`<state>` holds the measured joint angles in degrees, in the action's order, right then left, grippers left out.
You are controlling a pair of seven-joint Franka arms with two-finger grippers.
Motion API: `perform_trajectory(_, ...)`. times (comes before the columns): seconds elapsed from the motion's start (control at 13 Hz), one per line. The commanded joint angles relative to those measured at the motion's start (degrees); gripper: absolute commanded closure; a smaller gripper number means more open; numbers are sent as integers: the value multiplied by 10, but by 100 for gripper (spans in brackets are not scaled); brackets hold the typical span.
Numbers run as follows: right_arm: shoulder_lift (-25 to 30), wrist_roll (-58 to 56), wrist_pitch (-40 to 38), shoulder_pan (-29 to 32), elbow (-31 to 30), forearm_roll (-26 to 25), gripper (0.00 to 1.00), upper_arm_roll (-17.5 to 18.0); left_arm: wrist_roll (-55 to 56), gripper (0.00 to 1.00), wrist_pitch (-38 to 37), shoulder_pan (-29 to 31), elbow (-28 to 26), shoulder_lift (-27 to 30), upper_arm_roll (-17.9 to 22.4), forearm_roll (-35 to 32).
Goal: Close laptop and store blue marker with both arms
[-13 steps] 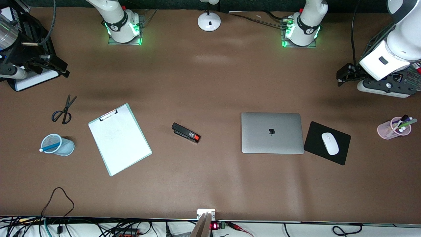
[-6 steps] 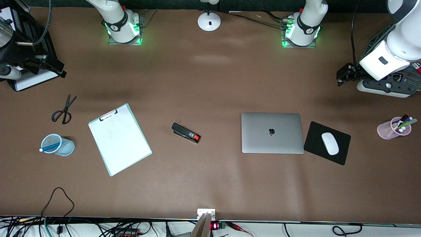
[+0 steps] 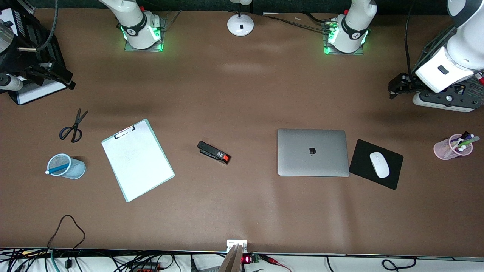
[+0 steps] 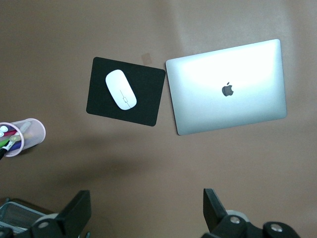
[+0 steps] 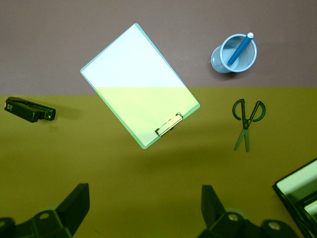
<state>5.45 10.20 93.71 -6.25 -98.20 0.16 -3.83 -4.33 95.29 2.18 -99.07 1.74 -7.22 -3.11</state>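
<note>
Laptop (image 3: pixel 313 152) shut flat, lid logo up, centre-right of front frame; mouse pad (image 3: pixel 376 164) w/ white mouse (image 3: pixel 379 164) just beside it. Blue marker (image 3: pixel 57 169) standing tilted in pale blue cup (image 3: pixel 66 166), lower left of frame, near scissors (image 3: pixel 73 126) & clipboard (image 3: pixel 137 159). Stapler (image 3: pixel 213 152) mid-frame. Pink cup (image 3: pixel 452 147) w/ pens at right edge. Left gripper (image 4: pixel 146 210) up at frame's upper right, fingers spread wide, holding nothing. Right gripper (image 5: pixel 143 206) up at upper left edge, fingers likewise apart, empty.
</note>
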Motion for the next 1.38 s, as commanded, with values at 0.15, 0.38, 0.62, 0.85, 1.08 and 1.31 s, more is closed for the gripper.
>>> perform_trajectory(0.15,15,1,5,3,-15,22,0,0,-11,0,-10,6,10,-3,-7,10)
perform_trajectory(0.38,10,-26,0,4,-10,22,0,-2,-9,0,-10,6,10,-3,-7,10)
perform_trajectory(0.62,6,-40,-1,3,-9,13,0,-2,-11,0,-10,6,10,-3,-7,10)
perform_trajectory(0.85,2,-90,2,3,-7,-2,0,-2,-11,0,-10,6,10,-3,-7,10)
perform_trajectory(1.08,2,-85,1,4,-6,-5,0,-2,-11,0,-10,6,10,-3,-7,10)
perform_trajectory(1.31,1,-83,-1,5,-7,-20,0,-2,-11,0,-10,7,10,-3,-7,10)
